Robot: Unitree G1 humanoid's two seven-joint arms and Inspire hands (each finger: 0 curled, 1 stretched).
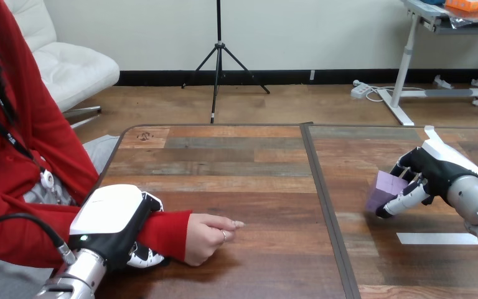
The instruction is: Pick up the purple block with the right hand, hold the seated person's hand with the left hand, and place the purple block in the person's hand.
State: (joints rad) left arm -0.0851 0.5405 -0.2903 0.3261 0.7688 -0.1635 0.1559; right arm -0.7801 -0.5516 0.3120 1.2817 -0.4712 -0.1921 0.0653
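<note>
While the left hand (109, 221) curls round the person's forearm (171, 232), the right hand (439, 168) pinches the one purple block (386, 190).

The wooden table (243, 162) of mixed brown planks, split by a dark seam (323, 205), bears the person's hand (208, 238) near left and a white tape strip (435, 238) near right, with a tilted purple block (386, 190) just beyond the strip, its contact with the wood unclear.

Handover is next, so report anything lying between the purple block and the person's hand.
Nothing visible: bare wooden table separates the small purple block, gripped by the right hand, from the person's hand. That hand is curled, its palm not open.
</note>
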